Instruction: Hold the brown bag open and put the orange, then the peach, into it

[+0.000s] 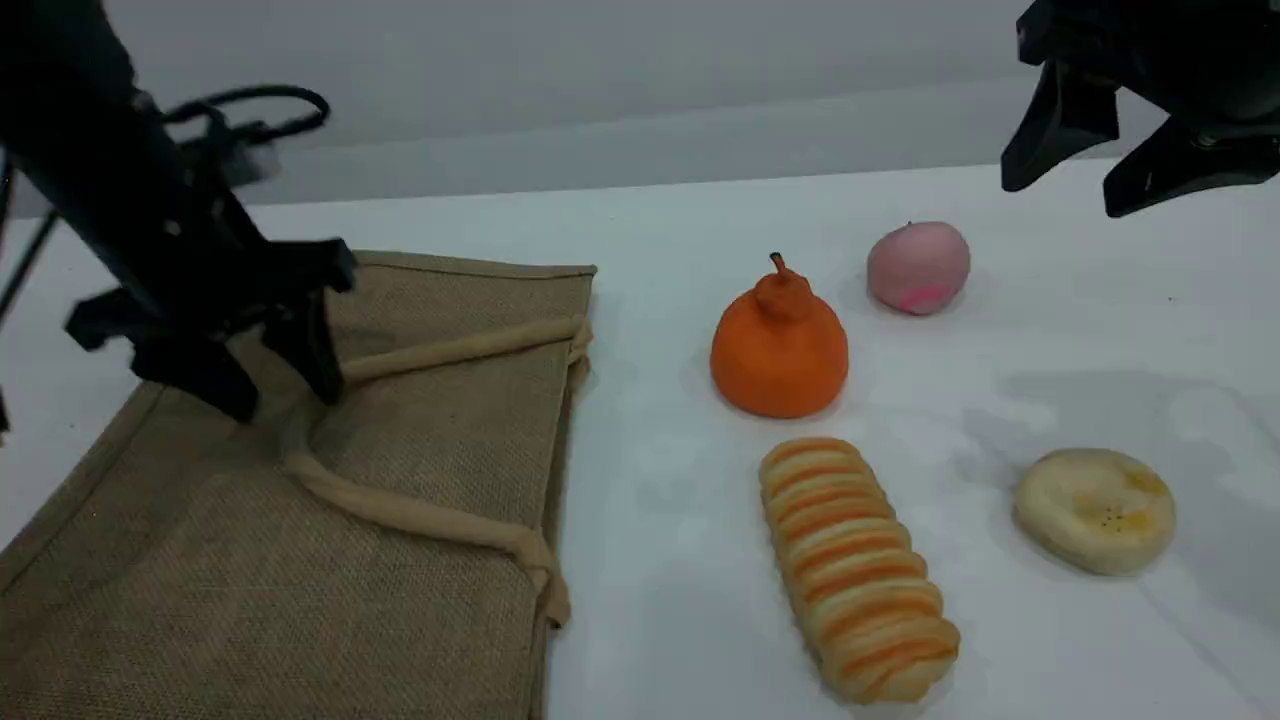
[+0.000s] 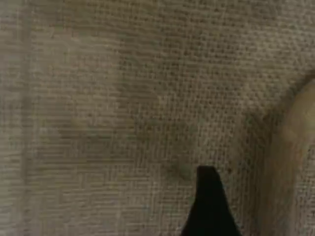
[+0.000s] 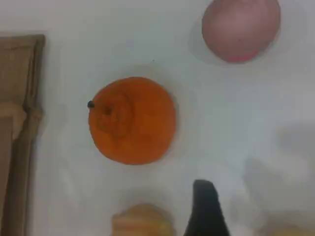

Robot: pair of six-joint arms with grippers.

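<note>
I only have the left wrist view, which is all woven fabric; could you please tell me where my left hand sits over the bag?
Observer: Your left hand is low over the brown bag, which lies flat on the table, beside the upper beige handle, open and holding nothing.
Operator: Thank you. Is any fruit in the bag yet?
Observer: No. The orange stands on the table to the right of the bag, clear of its edge.
Operator: And the peach?
Observer: The peach sits farther back and to the right of the orange, not touching it.
Operator: Where is the right hand?
Observer: The right hand hangs open above the table's far right, beyond the peach.
</note>
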